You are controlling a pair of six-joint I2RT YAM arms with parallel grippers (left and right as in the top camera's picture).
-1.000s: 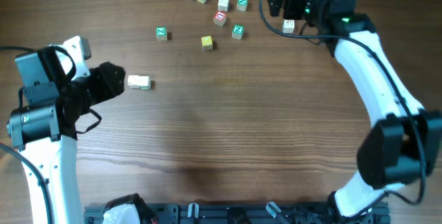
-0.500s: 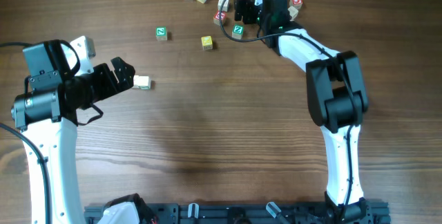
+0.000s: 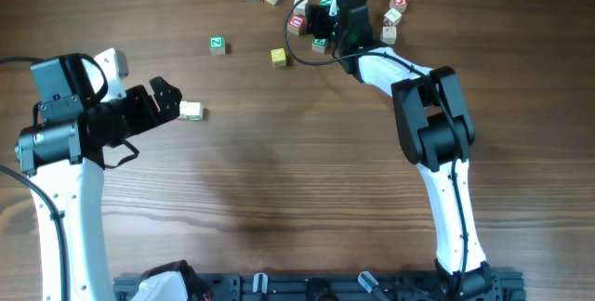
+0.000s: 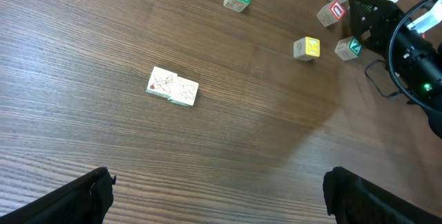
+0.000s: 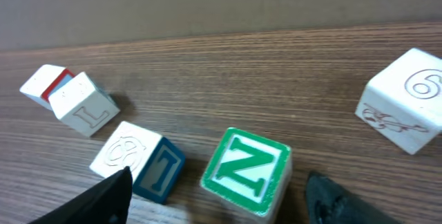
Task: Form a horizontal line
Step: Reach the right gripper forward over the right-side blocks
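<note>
1. The horizontal line (image 3: 190,111) lies at the left-centre of the overhead frame on the wooden worktop (image 3: 279,180). Only two whitish cubes show in it, touching side by side
2. In the left wrist view the same pair (image 4: 173,87) sits left of centre in the upper half, running slightly downhill to the right
3. The left end effector (image 3: 168,99) points toward the right of the overhead frame, just beside the pair. It is spread wide and grips nothing: in its own view (image 4: 217,177) the two fingers sit at the bottom corners, well apart from the cubes
4. The right end effector (image 3: 321,18) reaches to the top centre of the overhead frame, in among the scattered cubes
5. It is open too. In its own view (image 5: 217,186) the dark fingertips flank a green N cube (image 5: 245,167) at the bottom centre, and contact cannot be told
6. A blue-sided cube (image 5: 141,165) stands just left of the green one. An L cube (image 5: 83,106) lies at the upper left and a 6 cube (image 5: 407,103) at the right edge
7. A yellow cube (image 3: 278,57) and another green cube (image 3: 217,45) lie apart, left of that cluster
</note>
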